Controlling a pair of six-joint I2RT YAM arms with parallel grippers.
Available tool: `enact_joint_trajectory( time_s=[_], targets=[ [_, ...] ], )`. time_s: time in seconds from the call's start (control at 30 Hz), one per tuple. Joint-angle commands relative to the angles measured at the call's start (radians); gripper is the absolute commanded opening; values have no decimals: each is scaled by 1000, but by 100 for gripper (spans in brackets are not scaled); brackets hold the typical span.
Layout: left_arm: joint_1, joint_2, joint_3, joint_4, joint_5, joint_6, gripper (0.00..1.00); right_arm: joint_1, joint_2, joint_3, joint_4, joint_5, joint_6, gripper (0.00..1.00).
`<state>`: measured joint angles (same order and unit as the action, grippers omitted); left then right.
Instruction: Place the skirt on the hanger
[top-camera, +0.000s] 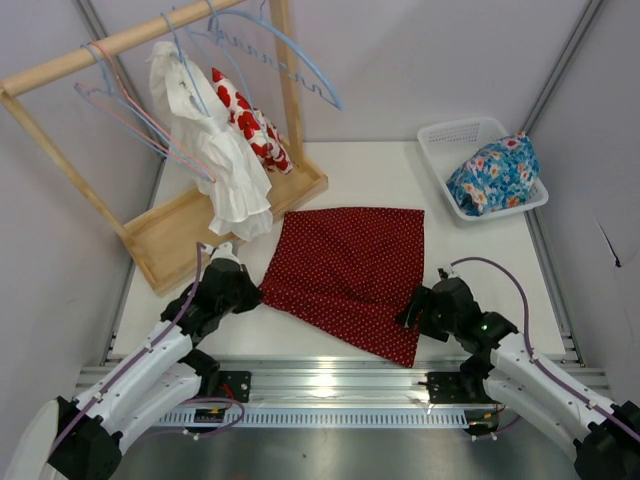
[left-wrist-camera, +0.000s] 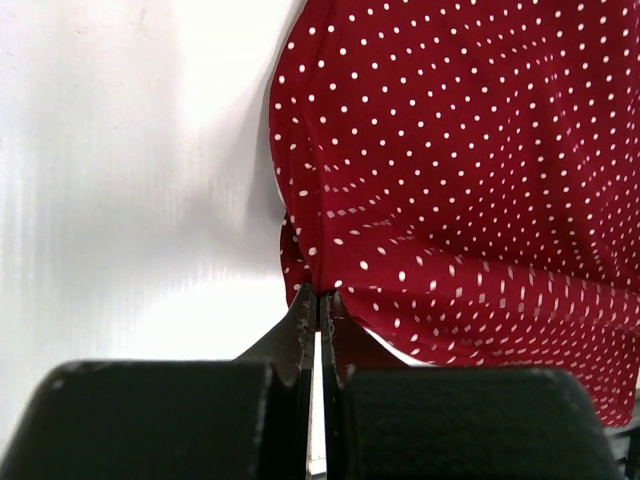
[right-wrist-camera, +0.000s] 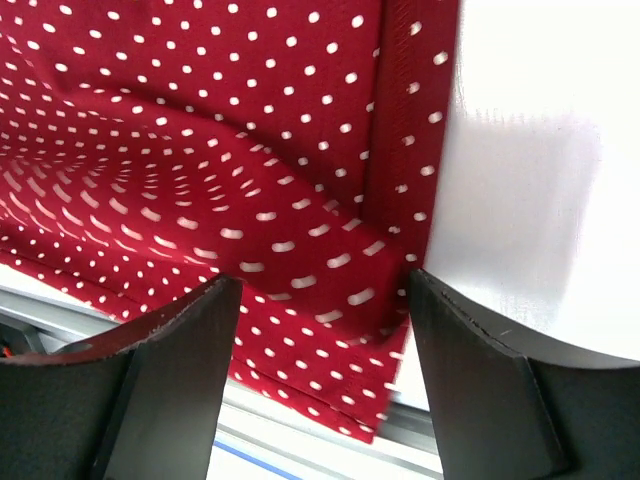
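The skirt lies spread flat mid-table, its near corner reaching the front edge by the metal rail; bare table lies beyond it and along its right side; a wooden rack stands far left, a white basket far right; the left gripper, arm low, is pinched tight on the skirt's left corner; the right gripper, jaws wide, straddles the right hem, gripping nothing.
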<state>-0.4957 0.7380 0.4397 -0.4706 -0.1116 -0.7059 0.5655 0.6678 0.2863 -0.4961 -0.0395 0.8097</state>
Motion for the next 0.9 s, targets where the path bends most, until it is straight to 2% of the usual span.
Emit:
enact_joint_trajectory(
  time_s=[0.0,0.33,0.43,0.5,0.57,0.7,0.87],
  targets=[
    [31,-8,25,29,17,25,0,25,26,42,36,69,-38,74],
    [52,23,21,59,27,34,0,83,-25,13,79,72,-83,72],
    [54,17,22,55,20,39,0,100,-20,-12,106,75,-86,67],
    [54,14,22,55,23,39,0,109,-10,-25,120,72,-81,61],
    [54,14,27,49,21,39,0,122,10,-33,129,67,-73,59],
    [54,14,34,44,20,40,0,151,19,-21,111,72,-69,59],
    [55,14,50,33,9,43,0,180,4,-21,71,81,-20,68]
  ],
)
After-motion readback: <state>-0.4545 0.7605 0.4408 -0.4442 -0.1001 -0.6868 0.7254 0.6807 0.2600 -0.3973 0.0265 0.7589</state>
